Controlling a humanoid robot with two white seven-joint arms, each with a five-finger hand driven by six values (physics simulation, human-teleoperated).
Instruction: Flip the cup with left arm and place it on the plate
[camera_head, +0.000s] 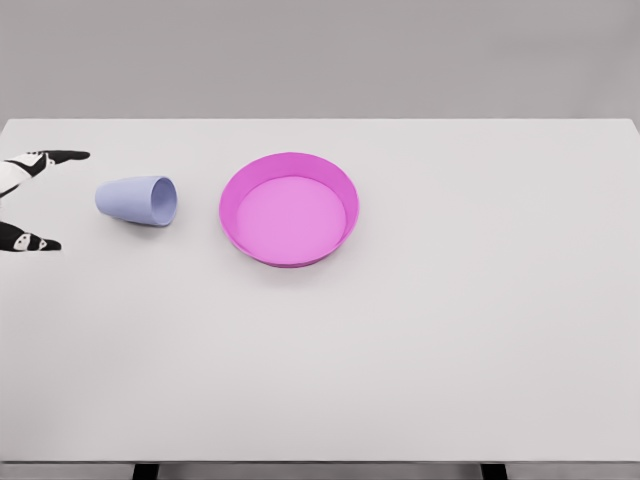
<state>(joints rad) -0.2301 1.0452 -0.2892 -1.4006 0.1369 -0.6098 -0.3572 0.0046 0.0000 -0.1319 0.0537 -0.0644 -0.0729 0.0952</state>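
A pale lavender cup lies on its side on the white table, its mouth turned right toward the plate. The pink plate, a round dish with a raised rim, sits just right of the cup, a small gap between them. At the left edge my left hand comes in, fingers spread wide and holding nothing; one fingertip points right above the cup's level and another below it. The hand is a short way left of the cup's base, not touching it. The right arm is out of view.
The white table spans the whole view, with its far edge near the top and its front edge at the bottom. A plain grey wall stands behind it.
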